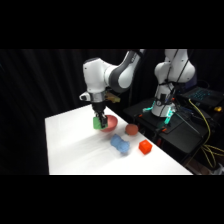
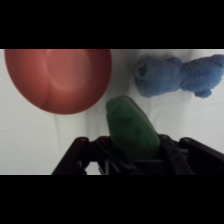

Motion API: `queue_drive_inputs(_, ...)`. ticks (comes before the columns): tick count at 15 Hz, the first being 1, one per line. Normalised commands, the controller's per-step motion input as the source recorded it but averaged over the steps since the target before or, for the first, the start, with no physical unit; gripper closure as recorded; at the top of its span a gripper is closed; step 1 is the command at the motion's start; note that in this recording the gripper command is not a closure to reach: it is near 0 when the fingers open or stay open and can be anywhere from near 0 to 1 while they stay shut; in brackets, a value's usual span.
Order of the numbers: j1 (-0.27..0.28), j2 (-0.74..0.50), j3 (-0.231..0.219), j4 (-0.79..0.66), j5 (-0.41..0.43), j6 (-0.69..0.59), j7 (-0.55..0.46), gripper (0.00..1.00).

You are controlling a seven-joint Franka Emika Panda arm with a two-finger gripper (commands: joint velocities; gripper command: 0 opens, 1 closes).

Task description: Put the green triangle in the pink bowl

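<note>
Gripper (image 2: 131,150) clamping green triangle (image 2: 132,127), raised beside pink bowl (image 2: 57,80).

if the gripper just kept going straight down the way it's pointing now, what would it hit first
Probably the white table, just beside the round pinkish-red bowl. The gripper holds the chunky green triangle, which in the wrist view sits off the bowl's rim, though depth is unclear.

Lab; black drapes (image 1: 40,85); cabled rig (image 1: 200,115)
</note>
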Motion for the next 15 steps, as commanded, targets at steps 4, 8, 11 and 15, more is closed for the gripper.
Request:
queue_drive_inputs(4, -0.091, -0.38, -0.069, -0.44, 0.260, 0.22, 0.00, 1.00)
queue_drive_inputs(8, -0.092, -0.30, -0.077, -0.36, 0.273, 0.20, -0.01, 1.00)
queue_drive_inputs(11, -0.064, -0.20, -0.064, -0.19, 0.228, 0.14, 0.03, 1.00)
queue_drive_inputs(15, -0.002, -0.09, -0.006, -0.02, 0.173, 0.10, 0.09, 0.00)
